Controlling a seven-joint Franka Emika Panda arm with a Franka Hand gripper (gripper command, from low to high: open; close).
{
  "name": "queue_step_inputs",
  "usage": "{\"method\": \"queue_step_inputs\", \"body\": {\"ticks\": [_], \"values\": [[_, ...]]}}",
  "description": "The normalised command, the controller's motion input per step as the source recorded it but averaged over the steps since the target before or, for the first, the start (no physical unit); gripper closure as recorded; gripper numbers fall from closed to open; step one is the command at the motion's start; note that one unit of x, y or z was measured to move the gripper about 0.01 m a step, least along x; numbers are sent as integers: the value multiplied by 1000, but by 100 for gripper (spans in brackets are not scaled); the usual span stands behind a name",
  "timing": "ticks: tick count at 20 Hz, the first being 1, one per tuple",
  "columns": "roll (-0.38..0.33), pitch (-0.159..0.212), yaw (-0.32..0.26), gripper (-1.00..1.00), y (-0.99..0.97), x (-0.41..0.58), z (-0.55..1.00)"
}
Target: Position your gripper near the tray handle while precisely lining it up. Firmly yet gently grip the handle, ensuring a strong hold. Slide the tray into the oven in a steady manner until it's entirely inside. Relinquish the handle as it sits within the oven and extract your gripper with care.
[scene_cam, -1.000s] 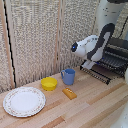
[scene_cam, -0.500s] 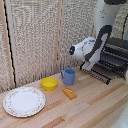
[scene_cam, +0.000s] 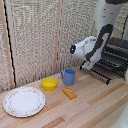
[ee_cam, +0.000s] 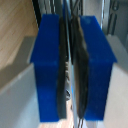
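While clamped, gripper (ee_cam: 70, 70) pinches tray handle (ee_cam: 69, 30).

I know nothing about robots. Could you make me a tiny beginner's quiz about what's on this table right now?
1. True or false: the white plate holds food.
2. What stands right beside the yellow bowl: (a) blue mug, (b) a bottle, (c) a spoon?
3. Fill in: the gripper has its blue fingers pressed nearly ____ around a thin dark rail.

Key: 1 false; 2 a; 3 together.
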Motion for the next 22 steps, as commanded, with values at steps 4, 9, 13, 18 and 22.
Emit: {"method": "queue_step_inputs", "body": {"ticks": [4, 9, 13, 18, 22], "values": [[198, 0, -28, 100, -695, 0, 643], [277, 0, -11, 100, -642, 0, 431], [109, -2, -10, 100, -905, -69, 638], [6, -6, 115, 100, -777, -162, 614], [-40, -3, 140, 100, -616, -310, 441]]}}
